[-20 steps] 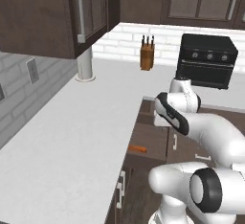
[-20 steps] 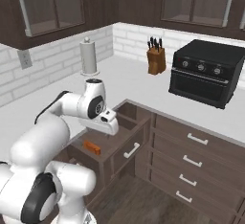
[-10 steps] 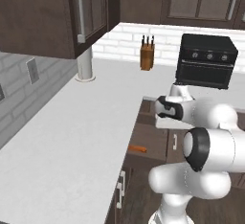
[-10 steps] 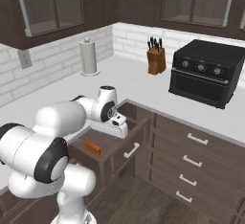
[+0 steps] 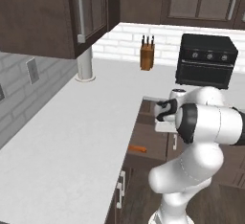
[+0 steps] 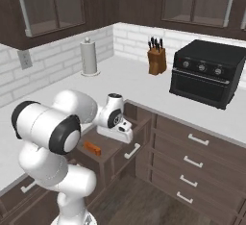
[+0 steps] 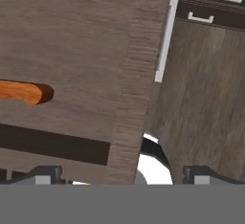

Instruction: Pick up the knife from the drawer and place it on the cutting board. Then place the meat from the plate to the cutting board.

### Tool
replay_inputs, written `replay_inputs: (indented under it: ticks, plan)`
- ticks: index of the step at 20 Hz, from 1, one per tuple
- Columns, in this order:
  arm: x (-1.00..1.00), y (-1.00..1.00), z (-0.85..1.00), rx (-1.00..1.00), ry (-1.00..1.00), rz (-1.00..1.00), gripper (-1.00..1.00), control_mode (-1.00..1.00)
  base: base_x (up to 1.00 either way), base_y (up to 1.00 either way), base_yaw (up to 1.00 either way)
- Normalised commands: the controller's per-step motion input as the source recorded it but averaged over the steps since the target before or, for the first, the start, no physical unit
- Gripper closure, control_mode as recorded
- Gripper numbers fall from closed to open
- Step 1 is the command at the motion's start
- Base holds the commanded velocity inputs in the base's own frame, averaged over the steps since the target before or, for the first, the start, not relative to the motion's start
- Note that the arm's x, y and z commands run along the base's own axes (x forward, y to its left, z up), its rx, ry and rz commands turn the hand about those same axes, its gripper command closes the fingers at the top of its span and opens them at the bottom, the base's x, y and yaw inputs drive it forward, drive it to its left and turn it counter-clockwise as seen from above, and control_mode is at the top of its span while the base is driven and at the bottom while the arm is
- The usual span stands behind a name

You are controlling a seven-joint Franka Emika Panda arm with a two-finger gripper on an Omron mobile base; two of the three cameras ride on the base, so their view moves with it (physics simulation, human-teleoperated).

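The dark brown drawer (image 5: 150, 139) stands pulled out below the white counter. On its floor lies the knife (image 5: 137, 148), of which I make out the bright orange handle (image 6: 92, 148); the blade cannot be made out. My gripper (image 6: 122, 133) hangs open just above the drawer, near its front edge and to the right of the handle. In the hand view the handle's end (image 7: 26, 93) lies at the left, the drawer's front board (image 7: 131, 89) runs down the middle, and my gripper (image 7: 125, 174) straddles it with nothing between the fingers. Cutting board, meat and plate are out of view.
A tan knife block (image 5: 147, 55) with dark-handled knives, a black toaster oven (image 5: 206, 61) and a paper towel roll (image 5: 85, 62) stand at the back of the counter (image 5: 72, 132). Closed drawers (image 6: 192, 156) fill the cabinet to the right. Dark wall cabinets (image 5: 43, 12) hang overhead.
The arm's elbow has swung round and risen higher beside the drawer. The hand has stayed over the open drawer, dropping slightly. The jaws remain open and the knife has not moved.
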Motion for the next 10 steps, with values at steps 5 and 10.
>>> replay_inputs:
  ticks: [5, 10]
  plan:
    - [0.37, -0.05, -0.32, 0.0, 0.03, 0.0, -1.0, -1.0, 0.0, 0.0, 0.0]
    - [0.19, -0.2, -0.26, 0.0, 0.02, 0.0, -1.0, -1.0, 0.0, 0.0, 0.0]
